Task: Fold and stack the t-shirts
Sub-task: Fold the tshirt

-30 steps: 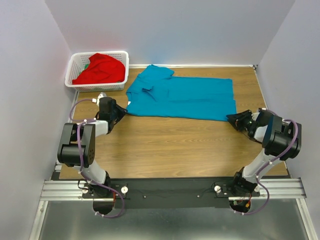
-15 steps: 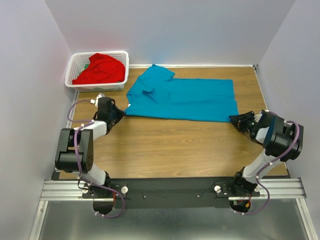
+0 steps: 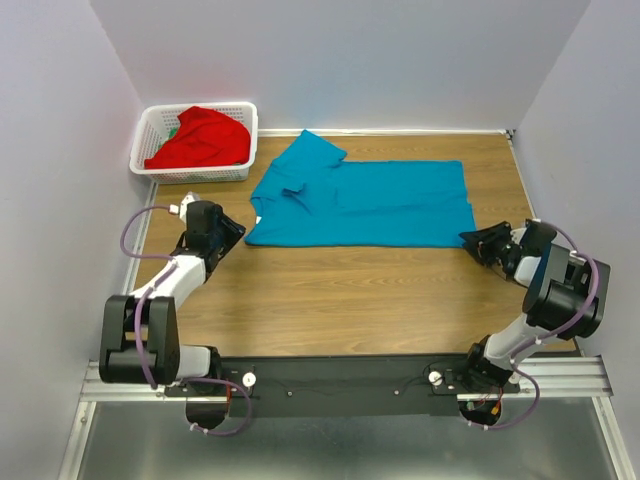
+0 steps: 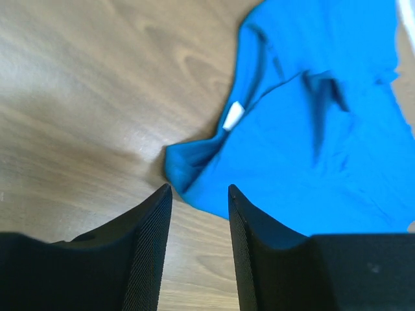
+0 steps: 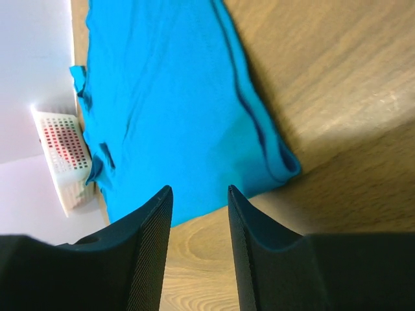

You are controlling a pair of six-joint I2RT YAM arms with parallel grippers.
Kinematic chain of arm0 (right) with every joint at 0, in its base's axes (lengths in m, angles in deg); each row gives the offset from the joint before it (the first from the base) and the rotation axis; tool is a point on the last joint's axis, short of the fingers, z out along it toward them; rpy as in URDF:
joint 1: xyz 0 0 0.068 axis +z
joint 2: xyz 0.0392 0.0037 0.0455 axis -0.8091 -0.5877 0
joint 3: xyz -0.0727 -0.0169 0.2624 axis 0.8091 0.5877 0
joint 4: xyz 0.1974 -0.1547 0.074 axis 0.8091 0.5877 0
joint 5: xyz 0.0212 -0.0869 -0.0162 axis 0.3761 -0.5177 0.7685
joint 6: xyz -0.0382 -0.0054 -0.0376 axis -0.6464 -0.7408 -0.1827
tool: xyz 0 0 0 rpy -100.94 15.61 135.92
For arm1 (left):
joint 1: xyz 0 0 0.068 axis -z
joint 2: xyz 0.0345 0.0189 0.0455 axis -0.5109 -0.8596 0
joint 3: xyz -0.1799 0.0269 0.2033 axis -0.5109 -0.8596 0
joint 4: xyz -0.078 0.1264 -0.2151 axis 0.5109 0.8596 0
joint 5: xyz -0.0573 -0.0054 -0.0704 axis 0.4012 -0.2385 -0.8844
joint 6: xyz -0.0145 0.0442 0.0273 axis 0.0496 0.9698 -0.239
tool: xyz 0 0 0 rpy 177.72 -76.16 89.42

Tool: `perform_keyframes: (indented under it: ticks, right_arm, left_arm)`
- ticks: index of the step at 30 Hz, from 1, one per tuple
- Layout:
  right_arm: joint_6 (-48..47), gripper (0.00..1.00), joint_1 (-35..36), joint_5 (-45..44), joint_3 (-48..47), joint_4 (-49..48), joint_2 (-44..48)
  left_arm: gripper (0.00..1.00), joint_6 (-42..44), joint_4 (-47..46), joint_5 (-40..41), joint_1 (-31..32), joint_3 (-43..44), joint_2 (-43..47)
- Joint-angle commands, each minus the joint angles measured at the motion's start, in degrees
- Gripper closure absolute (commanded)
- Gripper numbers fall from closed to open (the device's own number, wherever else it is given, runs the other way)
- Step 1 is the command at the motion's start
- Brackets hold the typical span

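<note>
a: top external view. the teal-blue t-shirt [image 3: 360,200] lies spread flat on the wooden surface [image 3: 350,290], neck end at the left, hem at the right. the red t-shirt [image 3: 200,138] sits heaped in the white basket [image 3: 152,128] at the far left corner.

b: and the tools?

a: the left tool [image 3: 238,232] sits a little above the table, just off the shirt's near left corner. the right tool [image 3: 468,238] sits just off its near right corner. from above i cannot tell how wide either stands.

b: do the wrist views settle it?

a: yes. left wrist: its fingers [image 4: 146,246] are parted part-way with nothing between them. a curled shirt corner lies on the wood just beyond the tips, and a small white label [image 4: 233,115] shows at the neck, hard to make out from above. right wrist: fingers [image 5: 146,246] are likewise parted and empty, with the hem corner ahead and off to one side. the basket shows at that view's edge, red visible through its lattice.
</note>
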Motion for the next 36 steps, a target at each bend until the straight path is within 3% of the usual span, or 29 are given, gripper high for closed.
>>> perform_keyframes:
  ticks: [1,5,9,14,24,29,36]
  right_arm:
    - [0.07,0.52,0.83,0.66,-1.78,1.15,2.63]
    - [1.66,0.52,2.94,2.17,-2.74,-1.41,3.86]
    - [1.92,0.52,4.0,3.4,-3.8,-3.6,2.02]
    - [1.84,0.52,4.0,2.7,-3.89,-4.84,-1.75]
    - [0.34,0.52,2.25,-5.56,-1.16,-0.89,-4.66]
    - [-1.41,0.52,-0.04,-15.31,-3.0,11.85,-3.26]
    - [-2.47,0.51,-0.31,-17.52,-3.62,17.75,0.51]
  left_arm:
    - [0.55,3.36,-0.07,2.58,1.29,1.38,4.75]
    - [0.63,3.37,-6.48,-0.76,5.41,0.51,6.09]
    - [0.74,2.66,-11.06,-4.1,6.83,1.64,-1.79]
    - [0.83,2.58,-10.45,-3.66,6.83,5.6,-11.73]
    - [0.83,-1.46,-2.89,0.64,5.61,4.64,-12.82]
    - [0.83,-2.0,0.79,0.73,5.52,3.93,-11.5]
    - [0.83,-2.0,3.97,-1.38,5.6,2.26,-10.19]
